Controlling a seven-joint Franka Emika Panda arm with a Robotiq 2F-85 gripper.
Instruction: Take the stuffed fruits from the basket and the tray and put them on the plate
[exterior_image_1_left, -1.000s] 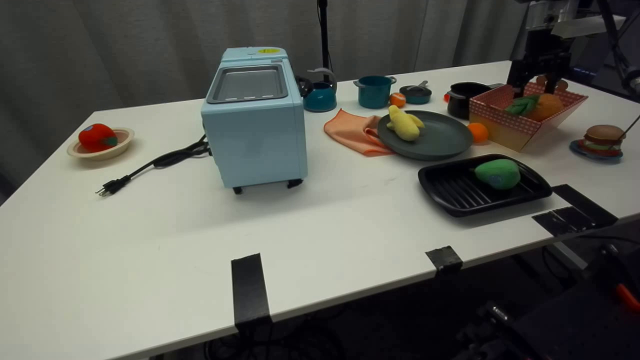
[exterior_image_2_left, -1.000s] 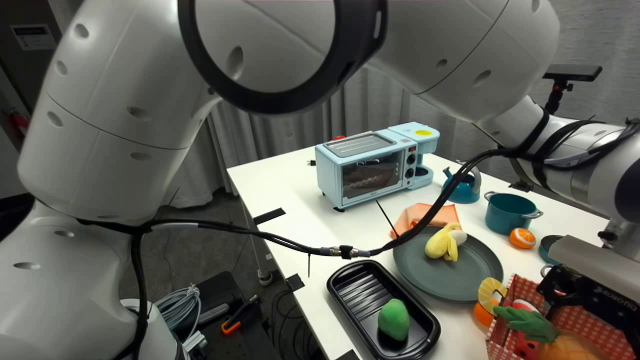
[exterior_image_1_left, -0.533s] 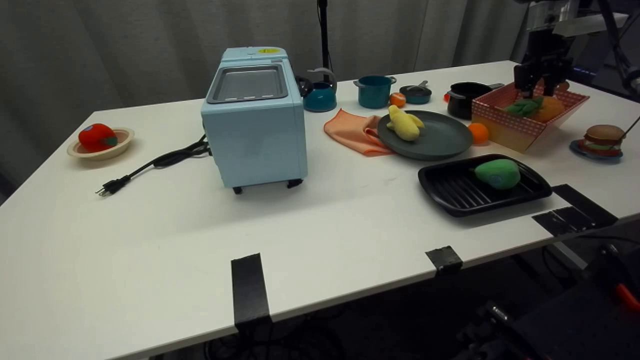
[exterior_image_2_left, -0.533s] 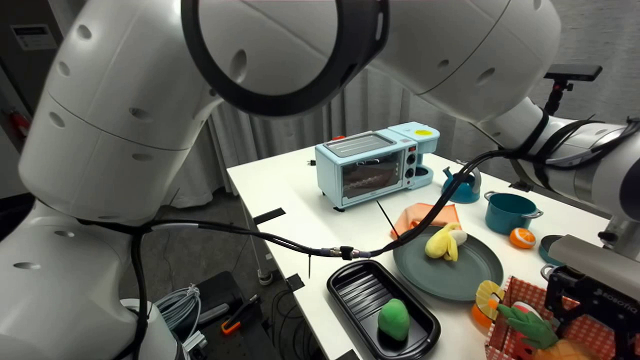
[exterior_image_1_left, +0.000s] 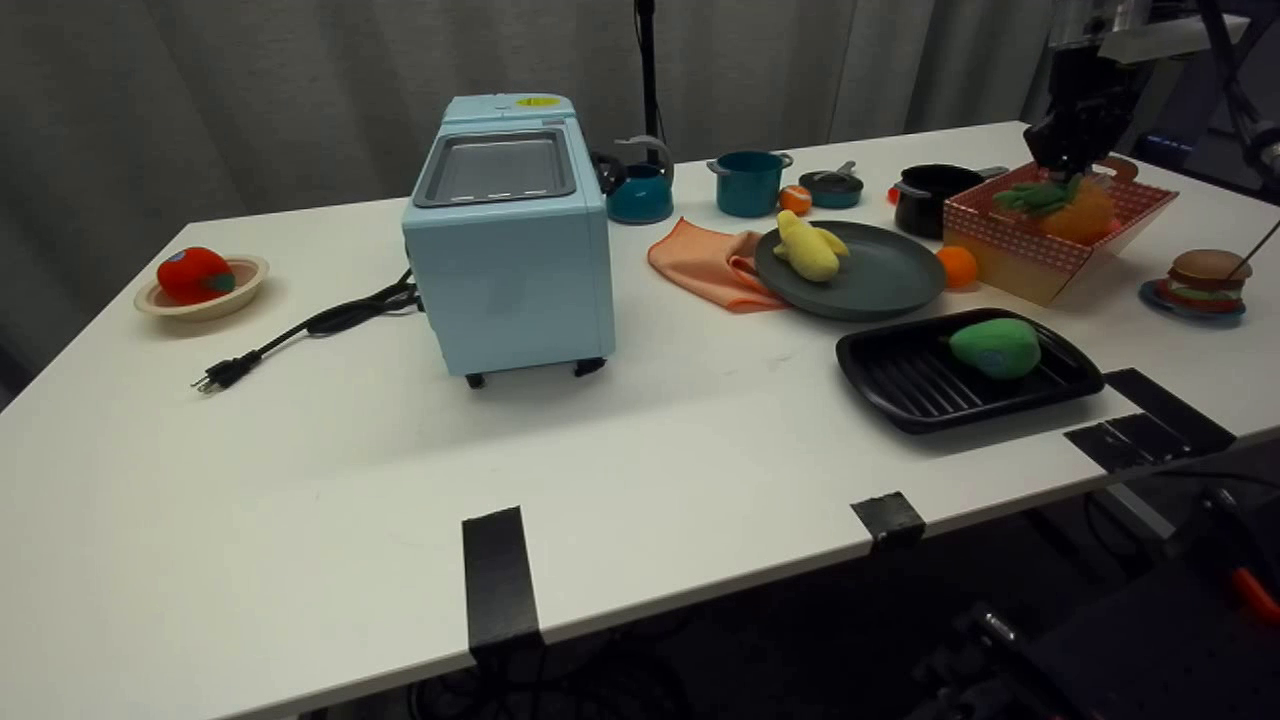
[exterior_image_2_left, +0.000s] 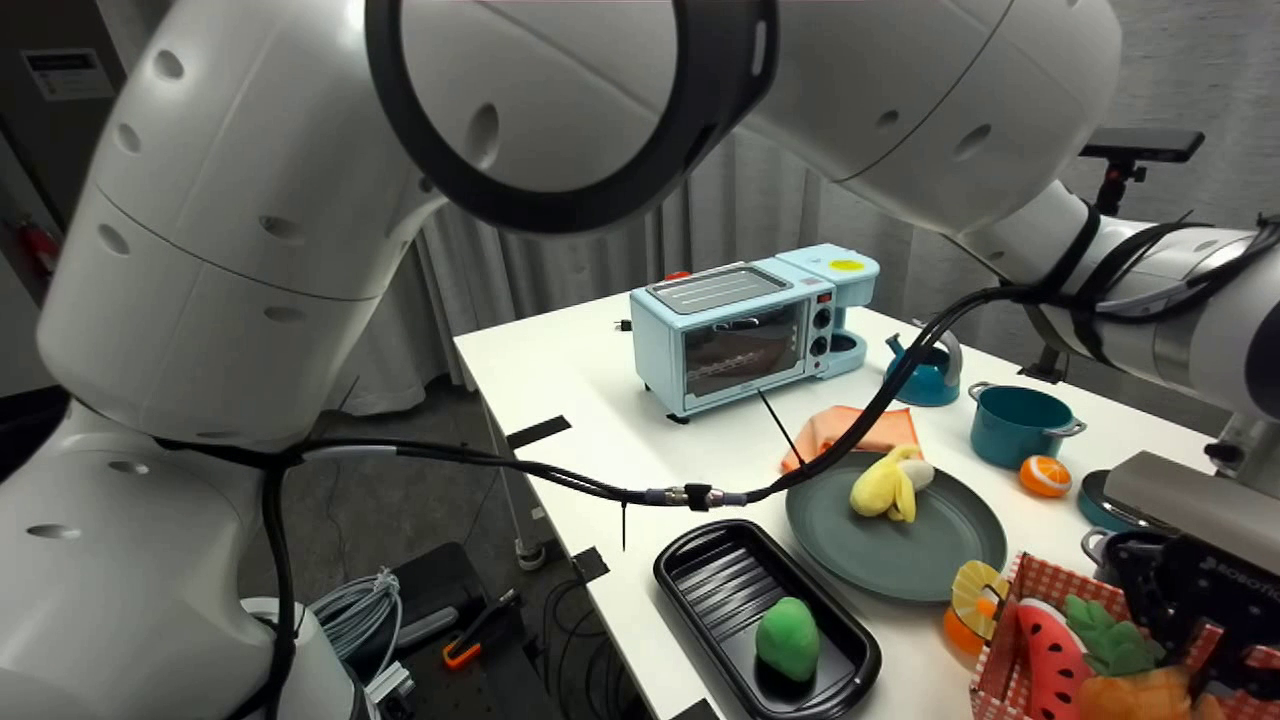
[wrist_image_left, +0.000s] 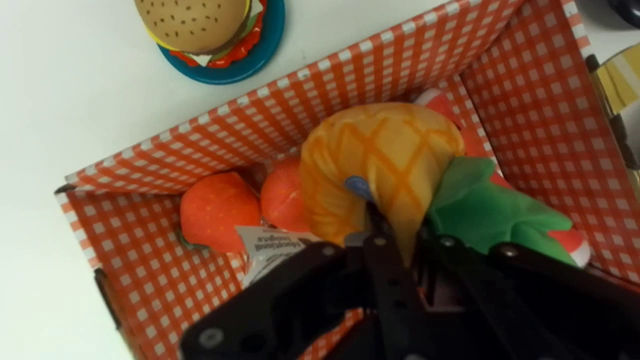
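Stuffed pineapple (wrist_image_left: 395, 145) pinched inside the basket (wrist_image_left: 225, 135)

The wrist view looks straight down into the basket, where two red fruits (wrist_image_left: 217, 207) and a white label (wrist_image_left: 275, 242), its print partly legible only here, lie toward the wall farthest from the pineapple's leaves. The end effector (wrist_image_left: 400, 242) hides much of what is below it; its fingertips are almost together, with a fold of the pineapple nipped between them. A toy burger (wrist_image_left: 195, 20) sits outside, near the basket's wall. The pineapple is curled, its orange skin latticed, its green leaves out to one side.

In an exterior view, a red tomato (exterior_image_1_left: 193, 275) rests in a cream bowl (exterior_image_1_left: 200, 310) near the far left corner of the table (exterior_image_1_left: 650, 470), with a pale blue oven (exterior_image_1_left: 515, 290) between it and the dark plate (exterior_image_1_left: 885, 275). A black pot (exterior_image_1_left: 920, 200) is just beside the basket, and an orange (exterior_image_1_left: 957, 267) lies between basket and plate. The plate bears a yellow banana (exterior_image_1_left: 808, 250). Toward the near edge, the tray (exterior_image_1_left: 900, 385) carries a green stuffed fruit (exterior_image_1_left: 995, 348), smooth and tapered.

In an exterior view, the white arm (exterior_image_2_left: 880, 90) fills the upper part, and its cables (exterior_image_2_left: 890, 390) cross in front of the plate's rim and an orange cloth (exterior_image_2_left: 822, 432). Only here does the oven's glass door show. A seeded watermelon slice (exterior_image_2_left: 1052, 660) is visible in the basket.
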